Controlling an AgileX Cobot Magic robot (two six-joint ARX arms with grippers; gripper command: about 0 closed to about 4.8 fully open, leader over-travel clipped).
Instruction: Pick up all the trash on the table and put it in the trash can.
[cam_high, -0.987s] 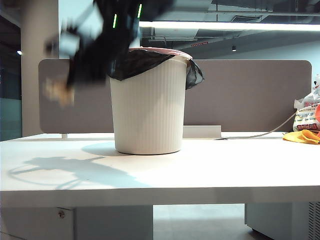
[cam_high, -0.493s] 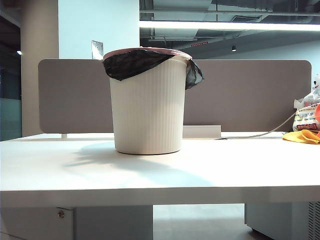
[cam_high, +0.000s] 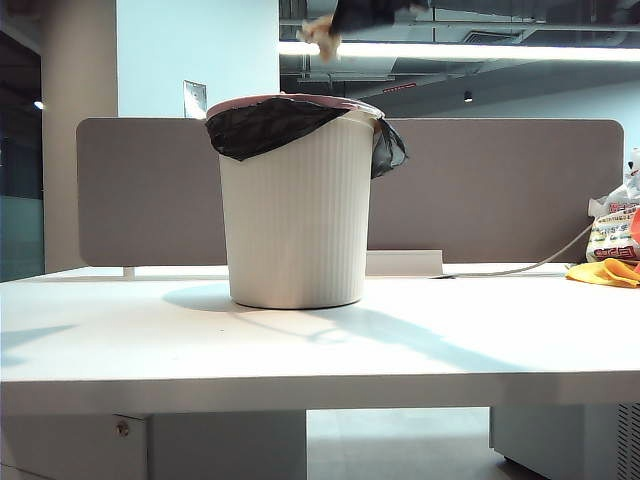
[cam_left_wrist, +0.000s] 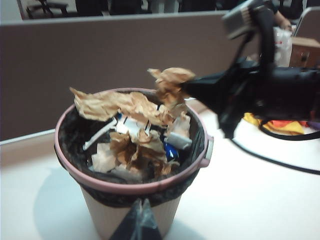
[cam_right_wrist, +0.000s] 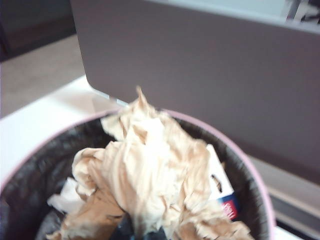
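Trash (cam_left_wrist: 169, 84) in closed R gripper (cam_left_wrist: 187, 90), above trash can (cam_left_wrist: 131, 187) rim.

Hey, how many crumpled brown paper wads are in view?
3 wads. One wad is pinched in the right hand above the trash can, a second lies across the heap inside, and a third sits deeper. More may be buried. The left hand hangs before the can.

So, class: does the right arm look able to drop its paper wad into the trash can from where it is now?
Probably yes. The right gripper, shut on the paper wad, hangs above the trash can, whose mouth is open, with nothing between them.
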